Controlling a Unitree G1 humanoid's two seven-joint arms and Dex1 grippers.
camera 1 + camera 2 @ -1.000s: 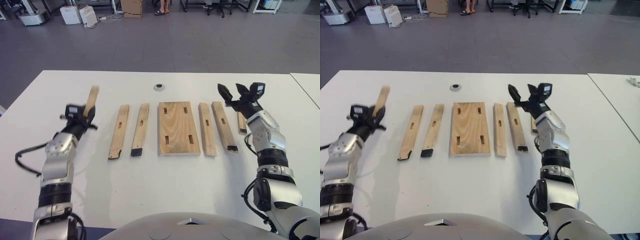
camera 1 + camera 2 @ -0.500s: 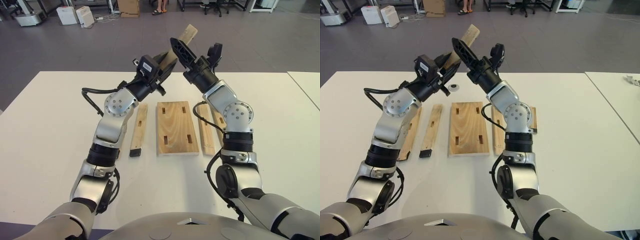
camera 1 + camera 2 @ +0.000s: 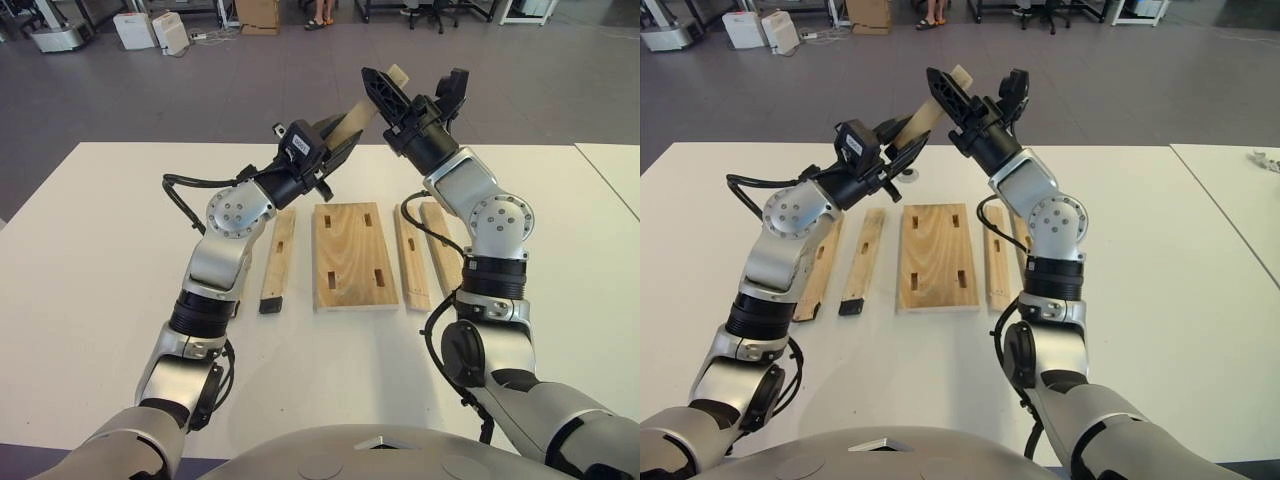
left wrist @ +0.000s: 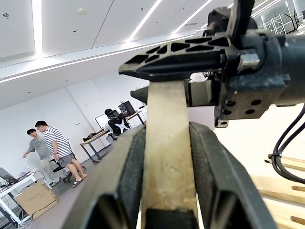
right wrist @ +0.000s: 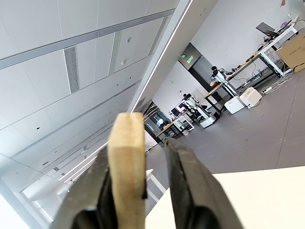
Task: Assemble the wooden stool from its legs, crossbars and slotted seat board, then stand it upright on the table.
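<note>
Crossbar (image 3: 368, 100) held up in the air well clear of the desk (image 3: 90, 250), tilted. Lower end clamped in the left hand (image 3: 335, 140), both fingers pressed flat against its faces in the left wrist view. Upper end inside the right hand (image 3: 412, 80), fingers nearly closed, tip close against one finger and a gap to the other.

Flat on the desk below the two arms, seat board (image 3: 356, 256), slots facing up. To its left a leg (image 3: 277, 258) just beside it. Farther out another leg (image 3: 820, 268), partly hidden behind the left forearm. To its right two more legs (image 3: 410, 262) (image 3: 440, 245) side by side, the outer one crossed by the right arm and a black cable (image 3: 412, 215).

Behind the desk, grey floor (image 3: 250, 90) with cartons and chairs along the far side. Corner of a second desk (image 3: 615, 165) at the right edge.
</note>
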